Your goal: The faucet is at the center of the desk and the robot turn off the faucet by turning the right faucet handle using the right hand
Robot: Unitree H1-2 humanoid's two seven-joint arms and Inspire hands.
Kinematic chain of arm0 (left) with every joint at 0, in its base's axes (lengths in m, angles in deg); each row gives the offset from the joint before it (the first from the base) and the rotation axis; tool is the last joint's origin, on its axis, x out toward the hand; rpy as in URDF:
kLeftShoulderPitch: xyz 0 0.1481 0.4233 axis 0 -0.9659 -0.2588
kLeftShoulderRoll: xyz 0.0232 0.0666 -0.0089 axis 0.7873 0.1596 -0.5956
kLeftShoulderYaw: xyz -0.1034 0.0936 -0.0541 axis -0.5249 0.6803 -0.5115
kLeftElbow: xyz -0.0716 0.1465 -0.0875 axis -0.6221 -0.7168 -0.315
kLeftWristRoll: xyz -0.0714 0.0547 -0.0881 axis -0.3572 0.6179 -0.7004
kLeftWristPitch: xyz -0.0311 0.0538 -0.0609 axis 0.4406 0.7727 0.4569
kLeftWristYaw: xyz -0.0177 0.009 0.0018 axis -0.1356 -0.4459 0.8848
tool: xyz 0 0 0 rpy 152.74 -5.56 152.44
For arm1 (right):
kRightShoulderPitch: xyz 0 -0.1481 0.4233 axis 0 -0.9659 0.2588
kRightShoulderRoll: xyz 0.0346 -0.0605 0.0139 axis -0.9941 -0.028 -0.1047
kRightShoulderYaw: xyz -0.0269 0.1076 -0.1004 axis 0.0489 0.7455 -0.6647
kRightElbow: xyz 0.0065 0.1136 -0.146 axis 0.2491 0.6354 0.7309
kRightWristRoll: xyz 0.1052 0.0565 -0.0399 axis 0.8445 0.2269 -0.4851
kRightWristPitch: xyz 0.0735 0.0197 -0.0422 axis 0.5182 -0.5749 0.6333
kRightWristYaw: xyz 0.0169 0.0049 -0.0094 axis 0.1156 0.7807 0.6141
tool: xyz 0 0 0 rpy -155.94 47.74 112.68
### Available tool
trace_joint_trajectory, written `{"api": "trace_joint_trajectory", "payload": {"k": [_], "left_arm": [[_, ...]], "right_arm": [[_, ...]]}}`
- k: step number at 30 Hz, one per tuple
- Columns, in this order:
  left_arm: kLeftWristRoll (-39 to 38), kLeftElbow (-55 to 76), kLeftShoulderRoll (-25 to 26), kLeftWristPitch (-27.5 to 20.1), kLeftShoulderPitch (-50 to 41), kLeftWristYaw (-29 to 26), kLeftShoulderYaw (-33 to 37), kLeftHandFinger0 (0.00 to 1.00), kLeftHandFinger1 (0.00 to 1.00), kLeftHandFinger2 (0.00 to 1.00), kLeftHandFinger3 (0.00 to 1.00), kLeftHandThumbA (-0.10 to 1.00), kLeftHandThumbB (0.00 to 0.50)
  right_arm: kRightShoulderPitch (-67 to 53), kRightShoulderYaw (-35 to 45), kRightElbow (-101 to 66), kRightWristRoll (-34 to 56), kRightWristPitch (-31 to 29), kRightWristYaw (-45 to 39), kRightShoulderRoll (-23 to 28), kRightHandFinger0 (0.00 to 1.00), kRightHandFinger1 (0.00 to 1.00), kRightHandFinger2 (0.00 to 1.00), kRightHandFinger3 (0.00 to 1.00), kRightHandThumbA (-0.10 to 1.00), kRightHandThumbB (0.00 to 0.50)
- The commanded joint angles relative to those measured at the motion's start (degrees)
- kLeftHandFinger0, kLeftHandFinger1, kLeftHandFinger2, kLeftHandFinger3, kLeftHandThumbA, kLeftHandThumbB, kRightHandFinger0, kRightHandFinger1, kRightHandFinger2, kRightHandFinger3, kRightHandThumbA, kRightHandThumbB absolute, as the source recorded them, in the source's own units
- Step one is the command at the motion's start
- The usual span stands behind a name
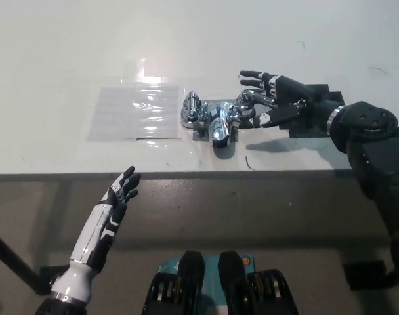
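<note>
A chrome faucet (216, 121) stands near the middle of the white desk (55, 52), its spout pointing toward the front edge. Its left handle (190, 106) is free. My black right hand (273, 98) reaches in from the right and is at the right handle (247, 103), fingers spread around the lever and touching it, not closed. My white left hand (123, 189) rests open below the desk's front edge at the lower left.
A clear plastic sheet (135, 111) lies flat on the desk just left of the faucet. A dark patch (311, 125) lies on the desk under my right wrist. The desk's front edge (186, 174) runs across the middle of the picture.
</note>
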State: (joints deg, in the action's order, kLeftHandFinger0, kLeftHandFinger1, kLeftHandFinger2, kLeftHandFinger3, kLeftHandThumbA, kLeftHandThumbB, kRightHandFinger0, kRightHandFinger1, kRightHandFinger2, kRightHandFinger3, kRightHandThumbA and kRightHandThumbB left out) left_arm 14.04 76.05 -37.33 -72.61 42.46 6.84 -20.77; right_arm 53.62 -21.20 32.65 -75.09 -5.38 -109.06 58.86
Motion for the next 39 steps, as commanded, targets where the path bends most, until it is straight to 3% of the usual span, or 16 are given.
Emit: {"api": "trace_joint_trajectory", "payload": {"k": [1, 10, 13, 15, 20, 23, 24, 25, 27, 31, 39], "left_arm": [[-0.53, 2.01, 0.84, -0.16, 0.89, 1.24, -0.17, 1.0, 1.0, 1.0, 1.0, 0.97, 0.265], [-0.61, 1.68, 0.84, -0.7, 1.06, 1.16, -0.29, 1.0, 1.0, 1.0, 1.0, 0.97, 0.257], [-0.71, 1.85, 0.84, -0.49, 1.09, 1.2, -0.3, 1.0, 1.0, 1.0, 1.0, 0.97, 0.263], [-0.33, 1.78, 0.83, -0.79, 0.98, 0.99, -0.33, 1.0, 1.0, 1.0, 1.0, 0.98, 0.265], [-0.04, 2.0, 0.78, -0.42, 0.76, 0.76, -0.41, 1.0, 1.0, 1.0, 1.0, 0.98, 0.276], [-0.83, 2.01, 0.88, -0.53, 0.96, 1.19, -0.37, 1.0, 1.0, 1.0, 1.0, 0.97, 0.264], [-0.72, 1.95, 0.86, -0.59, 1.07, 1.13, -0.37, 1.0, 1.0, 1.0, 1.0, 0.97, 0.264], [-0.44, 1.92, 0.94, -0.66, 1.15, 1.06, -0.39, 1.0, 1.0, 1.0, 1.0, 0.97, 0.262], [-0.36, 2.04, 1.05, -0.43, 1.16, 1.08, -0.41, 1.0, 1.0, 1.0, 1.0, 0.98, 0.266], [-0.61, 2.42, 1.07, 0.22, 1.08, 1.16, -0.45, 1.0, 1.0, 1.0, 1.0, 0.98, 0.26], [-0.08, 2.68, 1.58, 0.32, 1.41, 1.21, -0.54, 1.0, 1.0, 1.0, 1.0, 0.98, 0.263]], "right_arm": [[1.31, 0.3, -6.22, 3.26, 1.24, -2.15, -4.87, 1.0, 1.0, 1.0, 1.0, 1.0, 0.398], [-3.54, 2.64, -12.81, 3.01, 1.43, 8.51, -9.47, 1.0, 1.0, 1.0, 1.0, 1.0, 0.34], [-4.47, 4.65, -13.48, 2.96, 1.05, 13.86, -11.72, 1.0, 1.0, 1.0, 1.0, 1.0, 0.326], [-5.36, 5.41, -13.88, 0.42, -0.71, 21.66, -13.9, 1.0, 1.0, 1.0, 1.0, 1.0, 0.315], [-5.84, 7.92, -12.87, -1.17, -4.5, 33.89, -18.42, 1.0, 1.0, 1.0, 1.0, 1.0, 0.325], [-5.81, 7.95, -13.9, -3.65, -2.6, 40.83, -20.28, 1.0, 1.0, 1.0, 1.0, 1.0, 0.344], [-5.84, 8.41, -14.87, -4.05, -2.85, 43.73, -21.44, 1.0, 1.0, 1.0, 1.0, 1.0, 0.323], [-5.7, 8.28, -15.24, -5.47, -4.09, 47.39, -22.39, 1.0, 1.0, 1.0, 1.0, 1.0, 0.253], [-5.44, 8.2, -15.65, -7.14, -5.95, 52.0, -23.61, 1.0, 1.0, 1.0, 1.0, 1.0, 0.213], [-4.89, 7.99, -16.74, -9.43, -6.37, 58.81, -25.6, 1.0, 1.0, 1.0, 1.0, 1.0, 0.183], [-4.26, 7.76, -18.32, -11.96, -7.12, 68.97, -29.51, 1.0, 1.0, 1.0, 1.0, 1.0, 0.07]]}}
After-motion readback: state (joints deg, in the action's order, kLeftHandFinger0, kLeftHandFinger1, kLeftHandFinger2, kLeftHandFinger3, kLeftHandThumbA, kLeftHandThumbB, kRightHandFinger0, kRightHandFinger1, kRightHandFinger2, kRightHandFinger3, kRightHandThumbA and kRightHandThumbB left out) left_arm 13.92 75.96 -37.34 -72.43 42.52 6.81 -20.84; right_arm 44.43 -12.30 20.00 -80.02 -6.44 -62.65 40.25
